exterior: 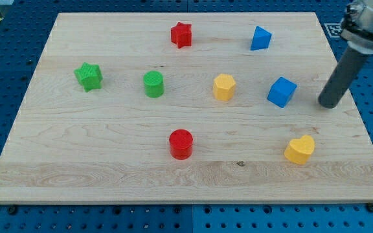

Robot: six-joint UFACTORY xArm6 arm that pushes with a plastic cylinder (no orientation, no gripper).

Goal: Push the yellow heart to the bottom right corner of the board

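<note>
The yellow heart (300,149) lies on the wooden board (109,162) toward the view's bottom right, a little short of the corner. My tip (328,104) rests on the board near the right edge, up and to the right of the heart and apart from it. The tip is just right of the blue cube (282,91), with a gap between them.
A yellow hexagonal block (224,87) sits mid-board. A blue triangular block (260,38) and a red star (181,34) are near the top. A green cylinder (153,84) and a green star (89,76) are at left. A red cylinder (180,144) is bottom centre.
</note>
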